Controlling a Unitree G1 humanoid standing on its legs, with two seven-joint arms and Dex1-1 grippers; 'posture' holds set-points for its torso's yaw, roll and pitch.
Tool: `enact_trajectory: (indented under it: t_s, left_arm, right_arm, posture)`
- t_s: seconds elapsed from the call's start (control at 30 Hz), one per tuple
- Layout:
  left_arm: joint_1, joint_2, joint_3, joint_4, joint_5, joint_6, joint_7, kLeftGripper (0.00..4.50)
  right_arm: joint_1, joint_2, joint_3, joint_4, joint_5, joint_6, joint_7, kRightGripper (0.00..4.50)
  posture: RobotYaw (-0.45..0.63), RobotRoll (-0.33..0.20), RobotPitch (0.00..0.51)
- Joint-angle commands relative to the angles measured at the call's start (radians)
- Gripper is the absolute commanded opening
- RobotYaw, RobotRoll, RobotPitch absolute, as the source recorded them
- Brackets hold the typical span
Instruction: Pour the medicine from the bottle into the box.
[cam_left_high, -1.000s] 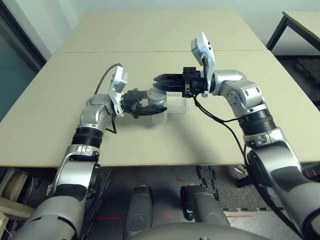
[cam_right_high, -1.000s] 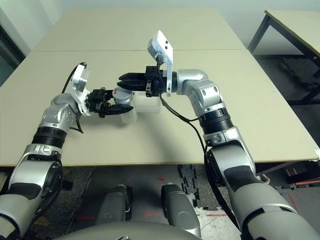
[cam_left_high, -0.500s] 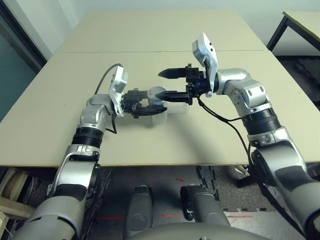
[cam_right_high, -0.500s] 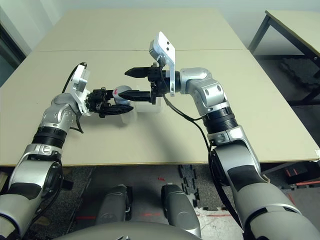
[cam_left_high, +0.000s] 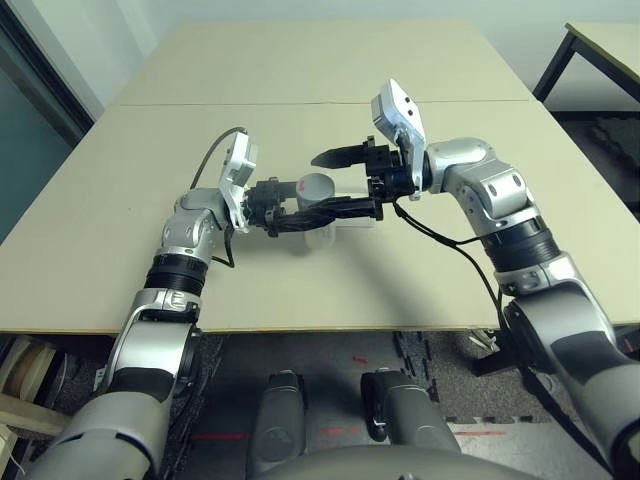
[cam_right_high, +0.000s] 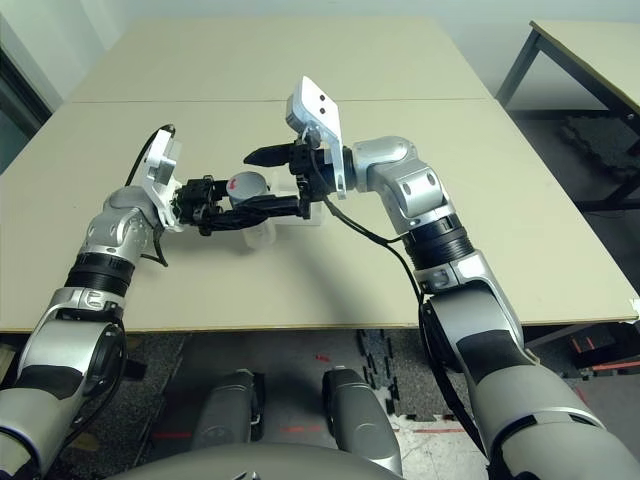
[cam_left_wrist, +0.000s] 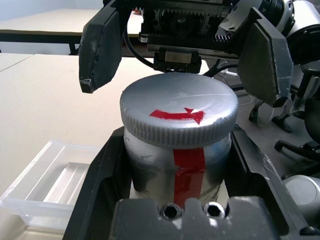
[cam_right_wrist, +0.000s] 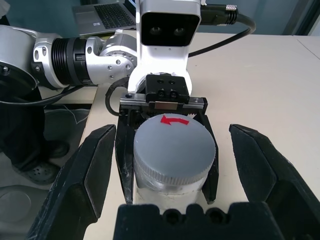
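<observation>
The bottle (cam_left_wrist: 180, 165) sat clamped in the left gripper (cam_left_high: 290, 212), off to one side of the box (cam_left_wrist: 47, 182) (cap (cam_right_wrist: 175, 147) on). The right gripper (cam_right_wrist: 175, 165) stood wide open around the cap; closing off-centre could slip, or wrench the bottle askew.

The small cylindrical pill bottle (cam_left_wrist: 177, 170) has a white-grey body with one red vertical stripe on it. Its round ribbed cap (cam_left_wrist: 178, 112) is pale grey, and on the top is a red arrow mark. The black fingers of the left gripper (cam_left_wrist: 177, 200) stand on both sides of this body. The right gripper (cam_right_wrist: 172, 185) has also black fingers, one on each side of the cap. Just beside the left gripper lies the shallow square tray of clear plastic (cam_left_wrist: 47, 182), colourless. The table (cam_left_high: 330, 70) is plain beige. Both forearms are silver with black bands.
</observation>
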Motion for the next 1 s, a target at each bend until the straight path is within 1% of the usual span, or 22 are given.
enact_trajectory:
  t_s: [0.03, 0.33, 0.43, 0.57, 0.87, 1.0]
  left_arm:
    - [-0.015, -0.003, -0.006, -0.003, 0.009, -0.005, -0.005, 2.72]
    - [-0.016, -0.004, -0.003, -0.003, 0.007, -0.004, -0.003, 2.72]
    - [-0.017, -0.004, -0.002, -0.003, 0.006, -0.004, -0.003, 2.72]
    - [-0.017, -0.004, -0.002, -0.003, 0.006, -0.005, -0.003, 2.72]
    - [-0.021, -0.004, -0.003, 0.010, 0.009, -0.011, -0.004, 2.72]
    - [-0.023, -0.005, -0.003, 0.016, 0.012, -0.015, -0.005, 2.72]
  right_arm:
    - [0.010, 0.001, 0.017, -0.008, -0.016, -0.012, 0.001, 4.50]
    - [0.011, 0.006, 0.018, 0.007, -0.029, -0.020, 0.003, 4.50]
    - [0.009, 0.008, 0.016, 0.013, -0.031, -0.018, 0.004, 3.99]
    - [0.009, 0.009, 0.015, 0.018, -0.033, -0.018, 0.005, 2.60]
    - [0.012, 0.018, -0.008, 0.015, -0.013, 0.001, -0.007, 2.57]
    - [0.009, 0.033, -0.044, 0.014, 0.017, 0.018, -0.027, 2.57]
  posture:
    - [-0.05, 0.000, 0.094]
    - [-0.05, 0.000, 0.092]
    - [-0.05, 0.000, 0.091]
    - [-0.05, 0.000, 0.089]
    - [-0.06, 0.000, 0.089]
    - [-0.06, 0.000, 0.090]
